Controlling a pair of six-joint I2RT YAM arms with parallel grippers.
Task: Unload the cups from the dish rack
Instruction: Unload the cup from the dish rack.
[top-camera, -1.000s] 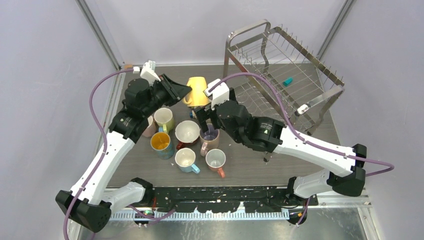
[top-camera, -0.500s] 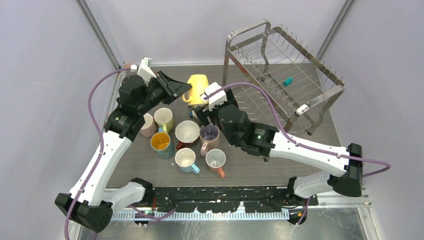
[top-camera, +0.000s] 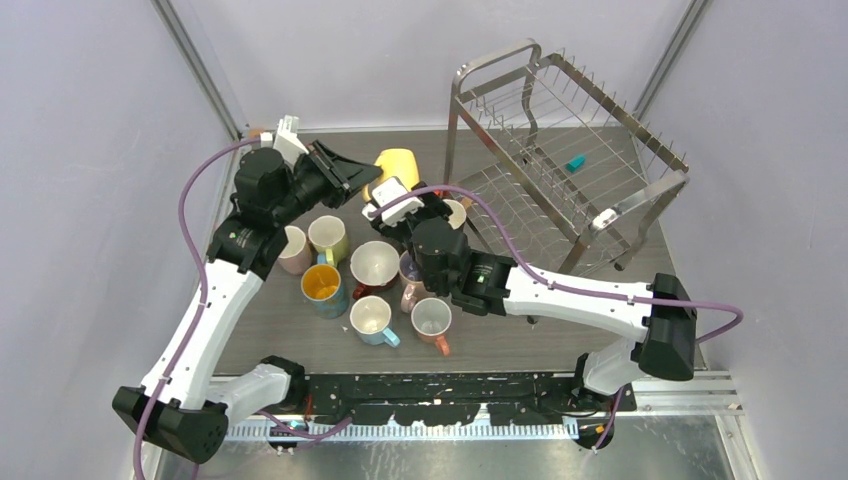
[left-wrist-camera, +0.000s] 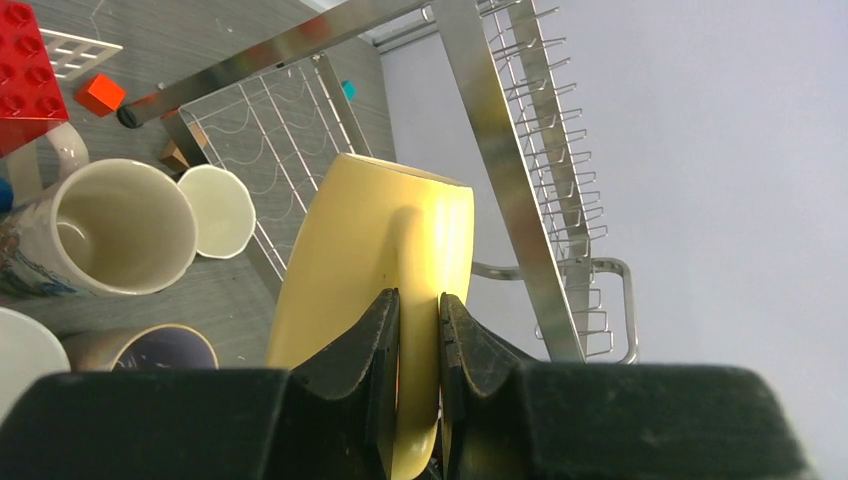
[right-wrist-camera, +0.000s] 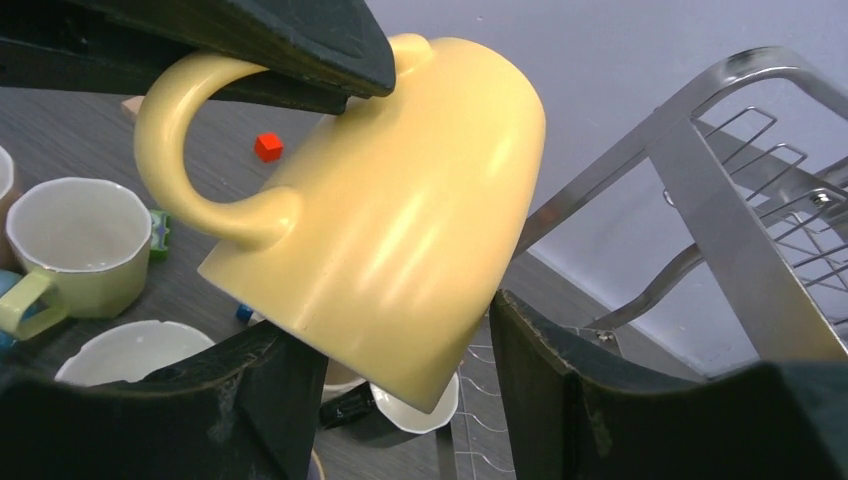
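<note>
Hanging from the left gripper (left-wrist-camera: 418, 305), which is pinched on its handle (right-wrist-camera: 185, 120), the yellow mug (right-wrist-camera: 420, 200) is straddled by the spread right gripper (right-wrist-camera: 400, 335).

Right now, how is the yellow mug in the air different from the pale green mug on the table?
The yellow ceramic mug hangs in the air, its handle pinched by the left gripper; the pale green ceramic mug stands untouched on the grey table. The yellow one tips mouth-down; the green one's mouth faces up. The yellow one is round; the green one's rim has flat sides. Both have one side handle.
</note>
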